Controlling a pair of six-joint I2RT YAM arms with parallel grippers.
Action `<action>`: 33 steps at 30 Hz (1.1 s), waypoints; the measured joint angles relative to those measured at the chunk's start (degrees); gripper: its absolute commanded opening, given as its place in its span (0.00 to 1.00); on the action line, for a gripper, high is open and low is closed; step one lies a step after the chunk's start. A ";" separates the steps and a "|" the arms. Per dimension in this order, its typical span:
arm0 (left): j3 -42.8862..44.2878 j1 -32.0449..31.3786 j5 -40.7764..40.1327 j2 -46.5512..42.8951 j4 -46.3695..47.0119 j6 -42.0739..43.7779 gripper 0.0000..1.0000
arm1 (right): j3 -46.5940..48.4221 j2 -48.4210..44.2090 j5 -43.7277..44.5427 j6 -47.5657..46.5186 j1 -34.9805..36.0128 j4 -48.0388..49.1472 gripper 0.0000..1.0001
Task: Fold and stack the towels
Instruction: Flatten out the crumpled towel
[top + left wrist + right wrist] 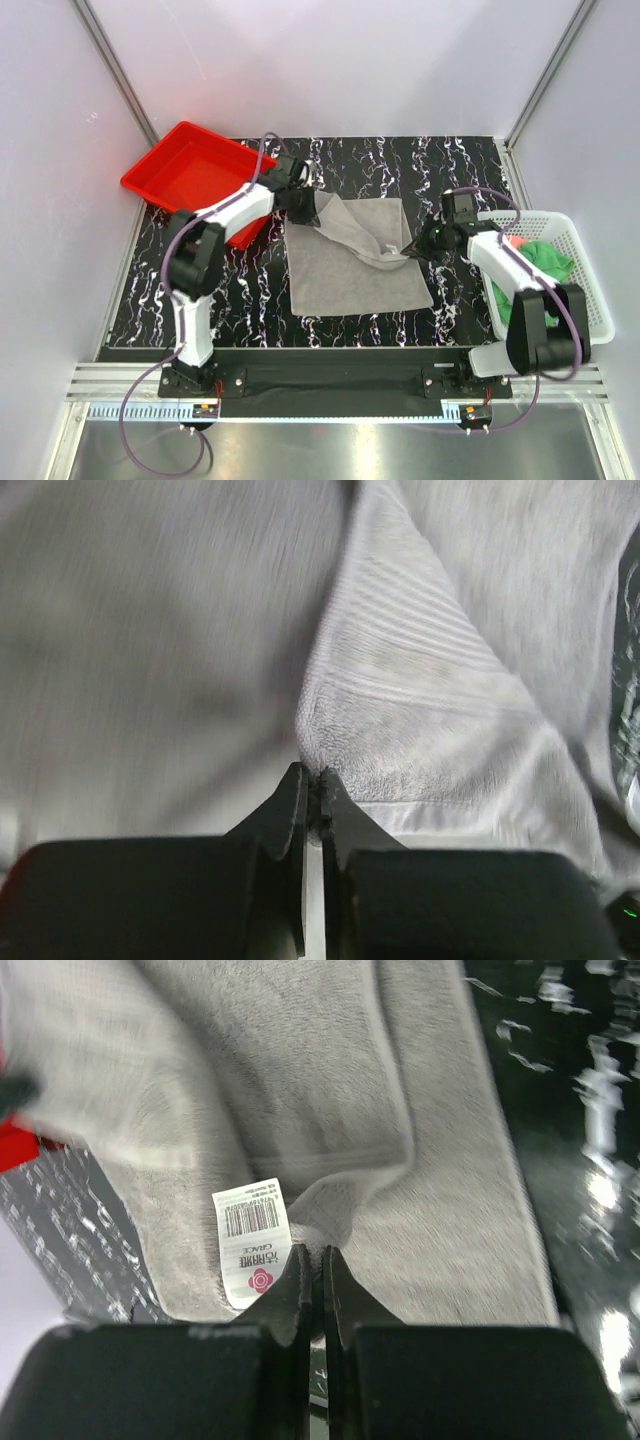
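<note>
A grey towel (355,270) lies spread on the black marbled table, its far half lifted and folded over toward the middle. My left gripper (312,208) is shut on the towel's far left corner; in the left wrist view the towel (430,710) is pinched between the closed tips of that gripper (318,775). My right gripper (408,250) is shut on another corner near the right edge. In the right wrist view my right gripper (320,1252) holds the towel (300,1080) beside a white barcode label (252,1240). A bright green towel (545,262) and a salmon-pink one (513,242) lie in the basket.
A red plastic tray (200,175) stands at the back left, close behind the left arm. A white mesh basket (590,300) sits at the right edge beside the right arm. White walls close the table in at the back and sides.
</note>
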 measured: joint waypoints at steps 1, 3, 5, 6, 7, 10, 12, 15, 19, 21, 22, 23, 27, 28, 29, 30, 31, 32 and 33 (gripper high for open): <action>-1.40 -0.13 -0.81 -2.45 -1.88 -1.05 0.00 | 0.13 -1.86 1.29 0.28 0.00 -1.68 0.00; -4.50 -0.46 -3.50 -9.70 -5.84 -3.52 0.00 | 0.20 -6.21 3.76 1.14 0.00 -4.33 0.00; -5.03 -0.61 -5.14 -16.57 -9.51 -5.09 0.00 | 0.66 -10.86 5.70 2.23 0.00 -5.33 0.00; -4.00 -0.61 -5.51 -19.21 -10.91 -5.55 0.00 | 1.33 -12.66 6.60 2.75 0.00 -5.33 0.00; -1.51 -0.61 -5.64 -20.92 -12.83 -6.03 0.00 | 2.64 -13.73 7.72 3.26 0.00 -5.51 0.00; 11.02 -0.42 -6.27 -21.29 -16.44 -6.75 0.00 | 12.24 -12.92 11.50 3.85 0.02 -7.91 0.00; 20.02 -0.26 -6.93 -20.46 -18.60 -7.13 0.00 | 17.97 -12.00 13.18 3.85 0.02 -8.52 0.00; 26.97 -0.17 -7.19 -21.18 -19.34 -8.07 0.00 | 25.35 -11.91 15.15 3.80 0.00 -9.55 0.00; 19.82 -0.46 -7.15 -27.36 -19.17 -9.79 0.00 | 23.67 -16.76 15.34 3.85 0.00 -11.61 0.00; 11.41 -0.83 -7.17 -31.87 -18.38 -10.91 0.00 | 18.64 -20.55 15.02 3.98 0.02 -12.90 0.00; 7.02 -1.20 -7.19 -33.86 -18.16 -11.52 0.00 | 15.58 -22.45 14.86 4.20 0.02 -13.35 0.00; 2.32 -1.60 -7.37 -35.91 -17.49 -12.15 0.00 | 12.94 -23.96 14.53 4.46 0.02 -13.86 0.00; -12.76 -5.25 -8.87 -40.72 -17.62 -14.05 0.00 | 2.75 -28.79 12.48 6.14 0.13 -17.55 0.00; -15.06 -6.14 -8.87 -41.05 -17.92 -14.23 0.00 | 1.55 -29.35 12.26 6.49 0.17 -17.97 0.00; -16.35 -6.86 -8.85 -41.05 -18.03 -14.23 0.00 | 0.79 -29.81 12.09 6.95 0.20 -18.49 0.00; -16.57 -7.17 -8.85 -40.85 -18.27 -14.16 0.00 | 0.74 -29.97 12.07 7.23 0.24 -18.49 0.00; -15.89 -7.15 -9.11 -40.68 -18.32 -13.79 0.00 | 1.51 -29.81 12.13 7.41 0.26 -18.21 0.00; -13.11 -7.02 -9.46 -39.76 -19.71 -13.22 0.00 | 3.61 -28.92 12.41 7.43 0.28 -18.73 0.00; -8.61 -6.88 -9.90 -38.34 -21.03 -12.55 0.00 | 6.03 -27.78 12.59 7.34 0.31 -18.64 0.00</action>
